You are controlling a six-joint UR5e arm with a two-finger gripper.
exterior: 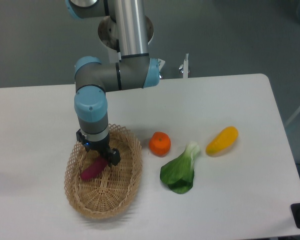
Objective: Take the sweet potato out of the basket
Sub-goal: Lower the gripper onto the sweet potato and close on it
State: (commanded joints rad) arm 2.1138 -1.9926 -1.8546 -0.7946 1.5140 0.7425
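Camera view from the front, looking down on a white tabletop (230, 200); the arm (92, 107) reaches down from the back into the basket (120, 192), which sits at the left of the tabletop; it is an oval tan wicker thing with an open lattice rim. Inside it lies the sweet potato (91, 170), magenta-purple and slanted, its lower end toward the left wall of the basket and its upper end right under the gripper (99, 155); the gripper points straight down over that upper end, with 1 dark finger showing at the right of the tuber and the other mostly hidden behind the wrist; the fingers look set on either side of the tuber's top, but I cannot tell from here whether they have closed on it or only stand around it; the sweet potato rests on the woven base. A small blue light glows on the gripper body.

To the right of the basket, just beside its rim but apart from it, sits a round orange fruit (160, 143); next along lies a leafy green vegetable (180, 172) with a pale stalk pointing up and to the right; further right, well apart from the basket, lies a yellow oblong vegetable (222, 140), tilted with its higher end to the right.
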